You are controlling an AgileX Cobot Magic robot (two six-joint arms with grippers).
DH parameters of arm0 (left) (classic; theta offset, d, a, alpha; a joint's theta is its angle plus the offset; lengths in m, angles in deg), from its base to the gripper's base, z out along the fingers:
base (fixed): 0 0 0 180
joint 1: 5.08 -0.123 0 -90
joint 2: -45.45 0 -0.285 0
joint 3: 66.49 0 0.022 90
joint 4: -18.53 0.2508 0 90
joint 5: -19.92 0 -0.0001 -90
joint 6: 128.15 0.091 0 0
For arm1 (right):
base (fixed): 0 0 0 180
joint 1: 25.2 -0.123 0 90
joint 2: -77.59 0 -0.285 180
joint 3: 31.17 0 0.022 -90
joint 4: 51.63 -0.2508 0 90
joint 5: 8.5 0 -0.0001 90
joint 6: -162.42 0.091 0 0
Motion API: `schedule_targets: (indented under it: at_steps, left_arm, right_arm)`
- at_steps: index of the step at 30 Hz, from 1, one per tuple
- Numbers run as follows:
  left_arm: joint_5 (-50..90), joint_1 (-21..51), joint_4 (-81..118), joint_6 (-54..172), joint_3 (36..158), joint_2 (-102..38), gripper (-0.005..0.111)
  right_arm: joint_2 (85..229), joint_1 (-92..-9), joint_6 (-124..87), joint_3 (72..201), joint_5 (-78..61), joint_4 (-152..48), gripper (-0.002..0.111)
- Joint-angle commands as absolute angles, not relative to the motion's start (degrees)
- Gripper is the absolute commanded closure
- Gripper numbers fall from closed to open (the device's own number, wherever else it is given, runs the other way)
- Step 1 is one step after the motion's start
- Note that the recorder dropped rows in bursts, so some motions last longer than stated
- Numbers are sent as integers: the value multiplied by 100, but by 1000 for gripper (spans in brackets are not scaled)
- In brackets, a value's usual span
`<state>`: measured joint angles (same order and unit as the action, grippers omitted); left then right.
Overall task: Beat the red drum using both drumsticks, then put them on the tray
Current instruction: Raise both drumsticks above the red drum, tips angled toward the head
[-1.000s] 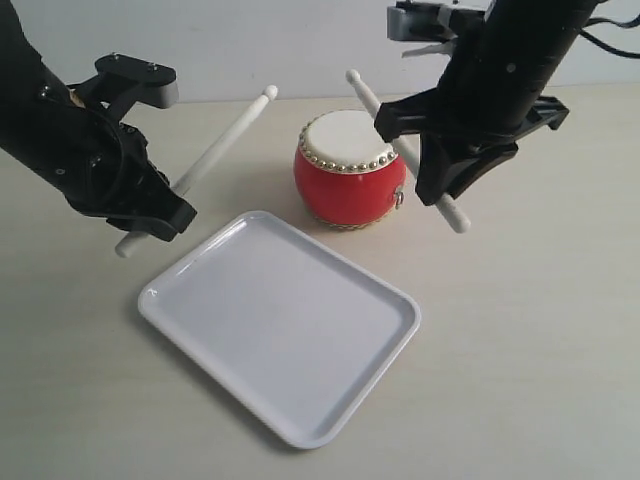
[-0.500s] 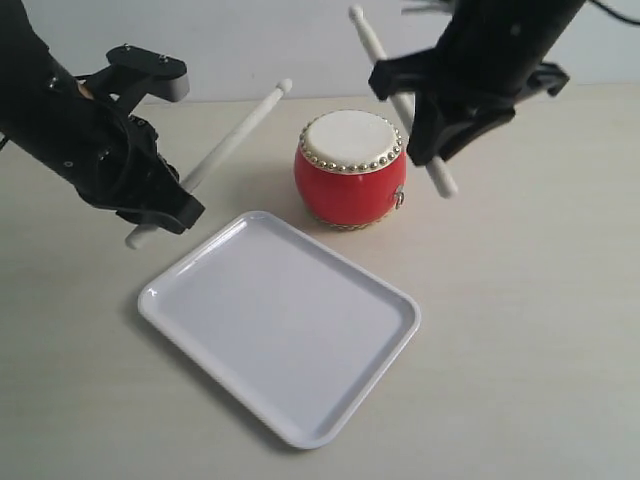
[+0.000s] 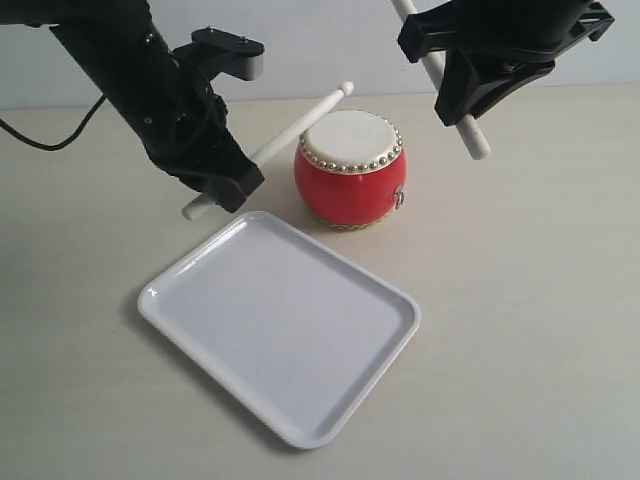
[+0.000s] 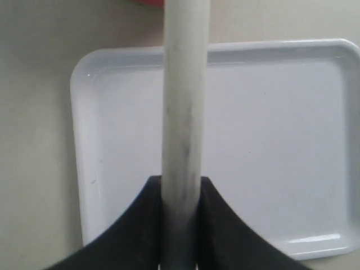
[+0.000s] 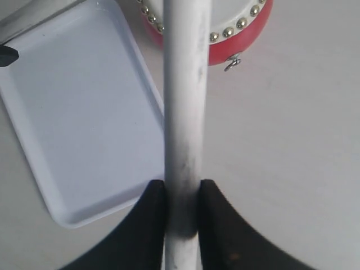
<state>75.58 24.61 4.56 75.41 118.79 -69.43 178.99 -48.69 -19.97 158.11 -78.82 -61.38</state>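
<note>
On the left, the left gripper point(image 3: 236, 180) is clamped on the left drumstick point(image 3: 295, 130) near its butt end, its jaws pinching the pale shaft from both sides. The stick slants up to the right, and its rounded tip shows in the air just above the top of the red drum point(image 3: 350, 195), clear of the skin. The tray point(image 3: 280, 320), glossy white with rounded corners and a low rim, lies flat on the table point(image 3: 530, 300) in front of the drum, its far corner near that gripper. The drum stands upright just beyond the tray, red-bodied and cream-topped, ringed with gold studs, with a small metal ring point(image 5: 230, 61) on its side. To the right, held high, the right gripper point(image 3: 455, 88) grips the right drumstick point(image 3: 472, 138) along its shaft. That stick's upper end is cut off at the exterior view's top edge, and the gripper body hides its middle.
</note>
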Motion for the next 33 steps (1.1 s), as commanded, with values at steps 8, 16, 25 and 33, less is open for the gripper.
schedule_targets:
  at_steps: [8, 16, 25, 33]
  left_arm:
    - [8572, 2469, 589, 7494, 12201, -7880, 107]
    - [8582, 2287, 403, 7494, 12464, -6989, 107]
    - [8402, 1896, 413, 7494, 11971, -6566, 107]
    - [8342, 1873, 418, 7494, 11874, -6390, 107]
  right_arm:
    - [17876, -4841, -2049, 15796, -7846, -6176, 108]
    - [18104, -4852, -2205, 15782, -7846, -6734, 108]
    - [18429, -5086, -2218, 15710, -7846, -6927, 108]
    - [18178, -5086, -2066, 14880, -7846, -6472, 108]
